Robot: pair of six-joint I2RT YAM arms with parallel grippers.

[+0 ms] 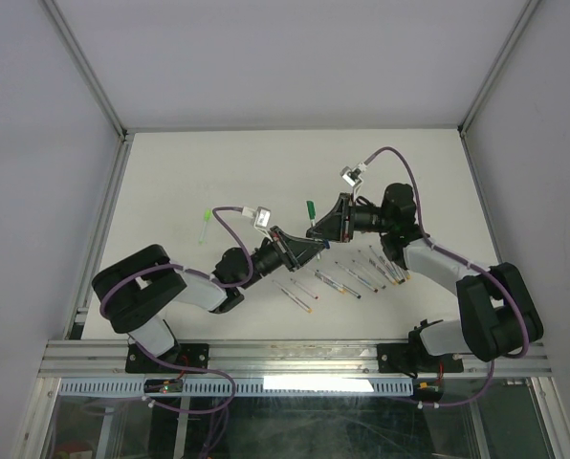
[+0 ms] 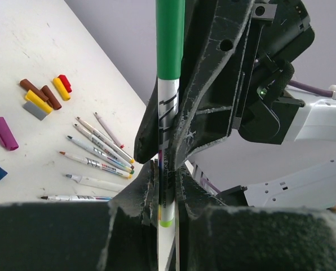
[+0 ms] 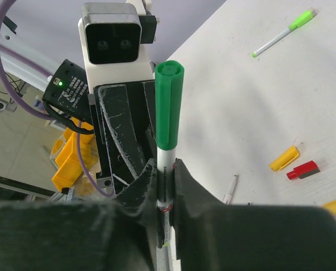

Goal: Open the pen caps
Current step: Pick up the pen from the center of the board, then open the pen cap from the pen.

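Note:
One pen stands upright between my two grippers above the middle of the table, its white barrel topped by a dark green pen cap. My left gripper is shut on the lower barrel, near the light green end. My right gripper is pressed shut on the barrel just below the cap. Several uncapped pens lie in a row on the table. Loose caps lie beside them: maroon, yellow, red, purple.
A pen with a light green cap lies alone at the left of the white table. Metal frame posts and grey walls enclose the table. Both arm bases sit on the rail at the near edge.

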